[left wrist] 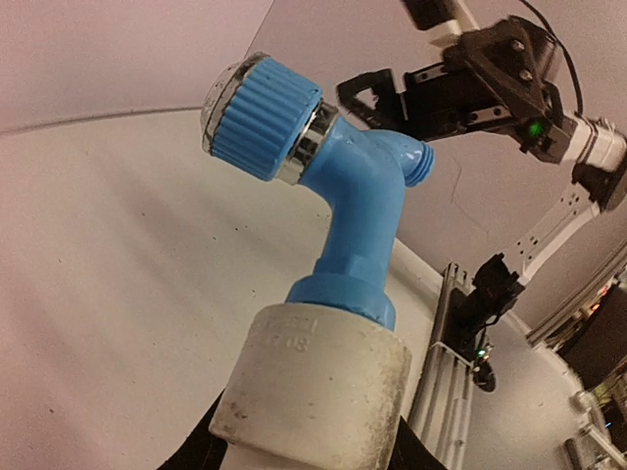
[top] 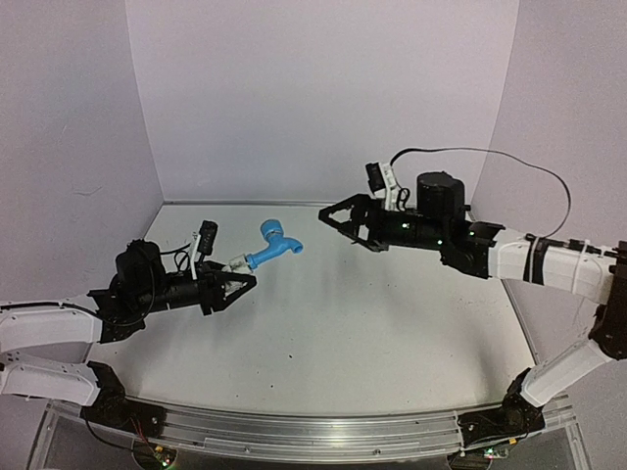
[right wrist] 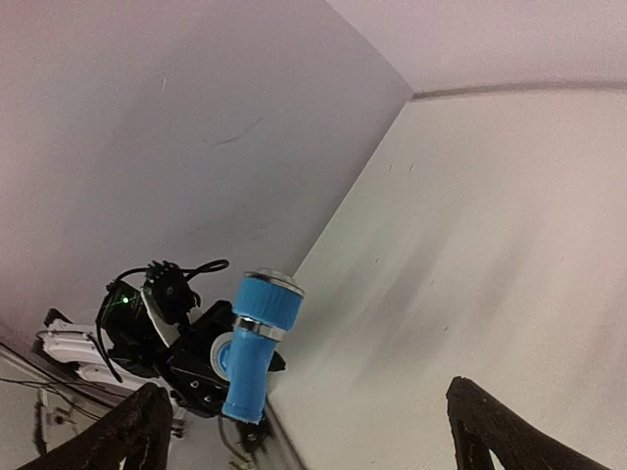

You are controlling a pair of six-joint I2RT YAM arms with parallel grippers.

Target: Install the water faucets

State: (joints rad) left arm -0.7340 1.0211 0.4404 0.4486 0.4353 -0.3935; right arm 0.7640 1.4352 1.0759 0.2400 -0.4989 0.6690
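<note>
Beneath me lies a flat white tabletop [top: 372,323], boxed by plain pale-lilac walls [top: 294,98], a ribbed silver metal rail [top: 323,431] along its near edge.

The white table [top: 392,323] bears a few tiny dark specks [top: 292,355].

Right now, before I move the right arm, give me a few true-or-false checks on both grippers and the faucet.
1. The left gripper is closed on the white fitting. True.
2. The blue faucet lies loose on the table. False: it is seated in the white fitting, which the left gripper is holding.
3. The right gripper is open with nothing between its fingers. True.
4. The right gripper is clamped on the faucet's ribbed knob. False: it stands apart from the faucet, to the faucet's right in the top view.
</note>
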